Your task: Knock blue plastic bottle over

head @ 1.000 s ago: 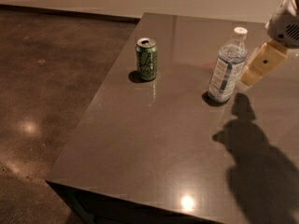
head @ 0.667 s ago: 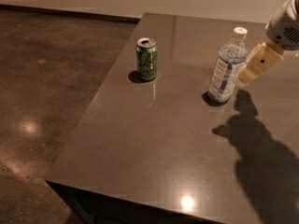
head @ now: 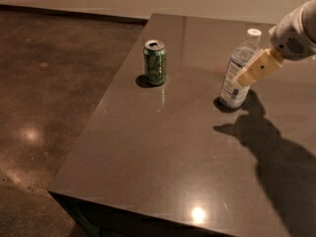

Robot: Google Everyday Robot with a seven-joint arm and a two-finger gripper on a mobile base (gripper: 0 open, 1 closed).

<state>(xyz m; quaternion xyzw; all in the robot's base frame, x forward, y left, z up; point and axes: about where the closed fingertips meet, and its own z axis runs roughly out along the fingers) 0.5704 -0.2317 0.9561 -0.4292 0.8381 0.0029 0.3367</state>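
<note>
As the claw point(head: 247, 74) closes in from the side, the bottle point(head: 230, 85) stands upright on the table point(head: 173, 147).
Over the last second the claw has slid toward the bottle. Its tan tip now overlaps the bottle's middle and is probably touching it, though this angle makes contact hard to confirm. Whether the claw is spread or pressed together I cannot tell. The bottle has not tipped, so the push seems not yet begun. It is clear and bluish, with a white cap and a white-and-blue label, right at the claw's tip. The green can point(head: 155, 62) sits well apart, beyond the bottle from the claw.
</note>
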